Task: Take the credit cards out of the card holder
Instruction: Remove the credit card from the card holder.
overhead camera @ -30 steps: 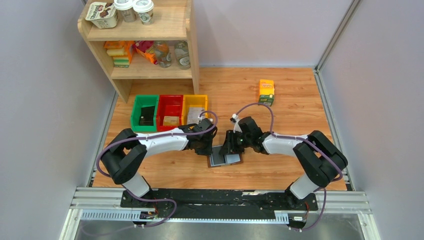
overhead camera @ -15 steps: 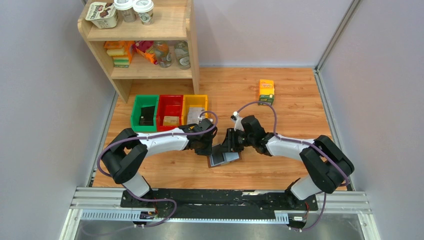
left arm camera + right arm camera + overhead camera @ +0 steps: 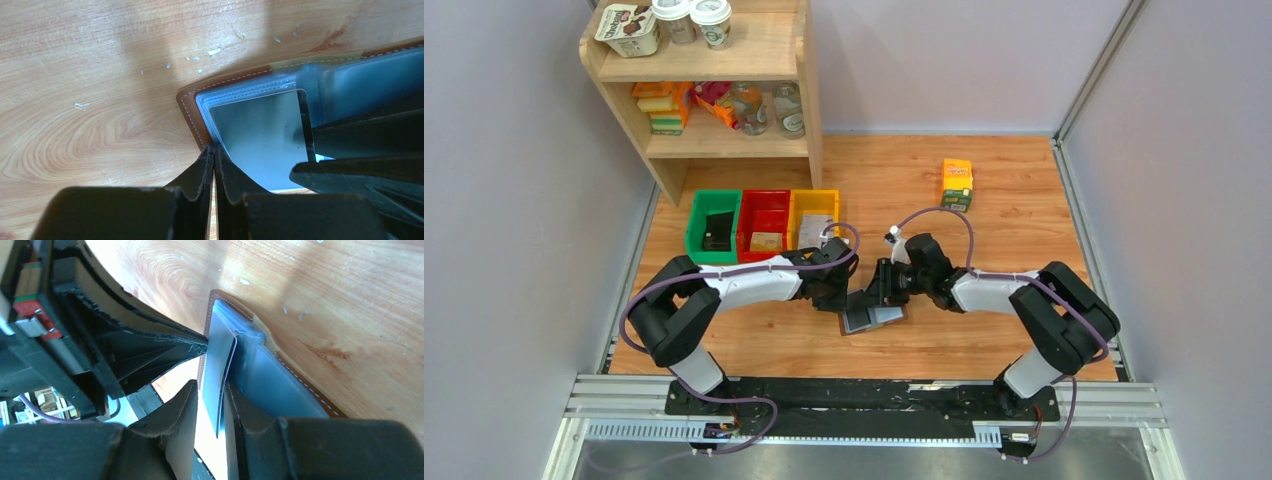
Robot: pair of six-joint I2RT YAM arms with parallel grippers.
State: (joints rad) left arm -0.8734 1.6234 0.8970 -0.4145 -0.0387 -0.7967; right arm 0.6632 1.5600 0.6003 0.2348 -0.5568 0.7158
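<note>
1. Top view: the open card holder (image 3: 872,320) lies on the wooden table (image 3: 984,200). It sits between the left gripper (image 3: 842,298) and the right gripper (image 3: 879,296), both down at it.
2. Left wrist view: the left gripper's fingers are pressed together, tips touching the card holder's brown edge.
3. Right wrist view: the right gripper is still partly open around the edge of a thin grey credit card (image 3: 220,360), which is tilted up off the pale sleeves.
</note>
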